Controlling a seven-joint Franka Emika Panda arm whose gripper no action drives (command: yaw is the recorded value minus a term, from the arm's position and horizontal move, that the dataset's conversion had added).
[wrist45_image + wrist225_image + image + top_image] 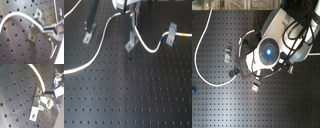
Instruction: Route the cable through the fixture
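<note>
- I see the cable (pixel 94 54) lying across the black perforated tabletop (pixel 129 100) in the first exterior view, running in from that first exterior view's left edge, rising to a green band near the top, then dipping in a loop toward the first exterior view's right.
- Three small metal fixture clips stand on the tabletop: the left clip (pixel 87 36), the middle clip (pixel 129 44) and the right clip (pixel 169 36).
- My hand (pixel 51 31) sits just above the middle clip.
- In both wrist views its fingers (pixel 48 93) look pressed together on the cable right beside that clip.
- The cable shows a blue band just before the right clip and a yellow band past it.
</note>
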